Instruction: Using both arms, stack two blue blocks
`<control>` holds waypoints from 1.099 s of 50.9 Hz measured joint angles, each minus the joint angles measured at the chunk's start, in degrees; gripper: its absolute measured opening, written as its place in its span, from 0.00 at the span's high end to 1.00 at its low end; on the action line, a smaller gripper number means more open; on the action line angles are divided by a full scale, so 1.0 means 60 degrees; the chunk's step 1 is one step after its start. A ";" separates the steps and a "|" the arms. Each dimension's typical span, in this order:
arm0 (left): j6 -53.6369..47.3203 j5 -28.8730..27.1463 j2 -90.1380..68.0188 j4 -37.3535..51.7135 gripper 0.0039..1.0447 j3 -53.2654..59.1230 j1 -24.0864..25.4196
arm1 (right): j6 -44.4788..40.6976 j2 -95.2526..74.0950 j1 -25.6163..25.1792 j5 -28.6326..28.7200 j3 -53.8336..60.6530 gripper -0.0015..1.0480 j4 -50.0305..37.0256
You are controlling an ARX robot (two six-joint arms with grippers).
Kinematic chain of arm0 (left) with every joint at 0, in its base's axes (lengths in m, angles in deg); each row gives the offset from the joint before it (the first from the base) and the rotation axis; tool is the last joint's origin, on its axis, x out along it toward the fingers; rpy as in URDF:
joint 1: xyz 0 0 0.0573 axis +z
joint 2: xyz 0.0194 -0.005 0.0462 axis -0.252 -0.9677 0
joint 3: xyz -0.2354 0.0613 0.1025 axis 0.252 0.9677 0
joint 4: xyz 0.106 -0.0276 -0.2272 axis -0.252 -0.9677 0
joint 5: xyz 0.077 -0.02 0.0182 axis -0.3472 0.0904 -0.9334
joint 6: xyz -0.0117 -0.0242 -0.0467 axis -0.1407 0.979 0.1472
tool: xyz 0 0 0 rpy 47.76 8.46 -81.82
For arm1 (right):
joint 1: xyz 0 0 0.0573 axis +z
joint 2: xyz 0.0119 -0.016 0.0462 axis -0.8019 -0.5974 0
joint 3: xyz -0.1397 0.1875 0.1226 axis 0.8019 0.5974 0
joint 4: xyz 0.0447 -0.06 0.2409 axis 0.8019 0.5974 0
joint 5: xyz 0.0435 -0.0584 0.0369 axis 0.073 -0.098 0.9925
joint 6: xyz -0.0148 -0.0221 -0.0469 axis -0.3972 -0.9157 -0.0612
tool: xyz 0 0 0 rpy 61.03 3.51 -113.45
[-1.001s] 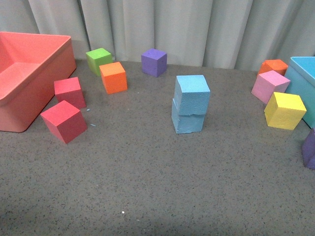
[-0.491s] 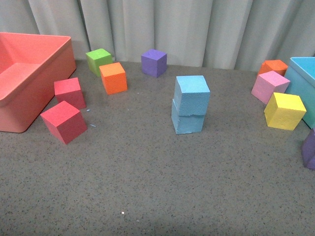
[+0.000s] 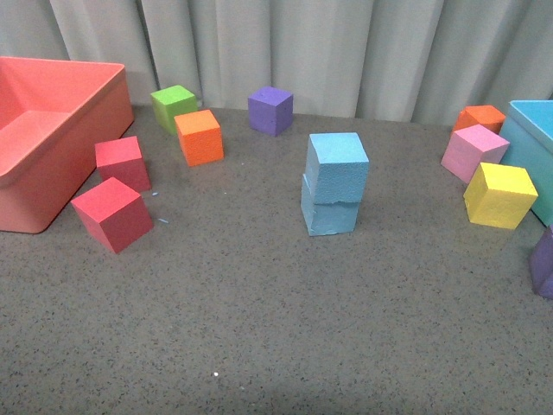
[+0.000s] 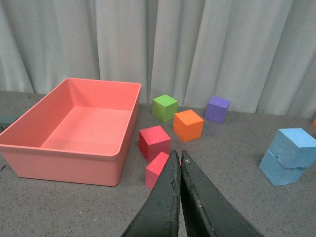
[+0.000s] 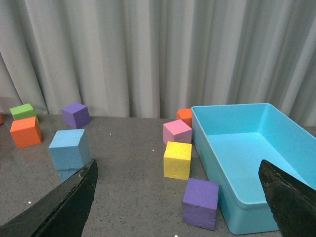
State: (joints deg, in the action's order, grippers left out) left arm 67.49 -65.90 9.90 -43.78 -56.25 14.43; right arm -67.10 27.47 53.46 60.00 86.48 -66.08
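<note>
1. a grey speckled table (image 3: 259,346) runs back to a pale pleated curtain (image 3: 346,52).
2. nearest in the front view, a purple cube (image 3: 543,262) sits at the right edge, cut off by the frame.
3. the two blue blocks stand stacked mid-table: the upper blue block (image 3: 338,167) rests on the lower blue block (image 3: 328,213), turned slightly and overhanging toward the right. no gripper touches them.
4. left of the stack lie two red cubes (image 3: 112,213), close to a salmon bin (image 3: 52,138).
5. on the right, a yellow cube (image 3: 499,194) sits just beside a turquoise bin (image 3: 531,147), with a pink cube (image 3: 473,152) and an orange cube (image 3: 480,116) behind it.
6. farther back stand another orange cube (image 3: 200,137), a green cube (image 3: 173,105) and a second purple cube (image 3: 270,110).
7. in the left wrist view, the left gripper (image 4: 179,170) has its fingers pressed together, holding nothing.
8. in the right wrist view, the right gripper (image 5: 177,197) is spread wide, its fingers (image 5: 74,197) at opposite edges, empty.
</note>
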 joint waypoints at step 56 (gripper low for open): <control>-0.0022 0.0007 0.2116 -0.2182 0.06 -0.0004 0.0000 | 0.0000 0.0000 0.0000 0.0000 0.0000 0.09 0.0004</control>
State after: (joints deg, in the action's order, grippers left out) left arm 67.35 -65.86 22.60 -56.88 -56.27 14.43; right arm -67.10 27.47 53.46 60.00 86.48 -66.06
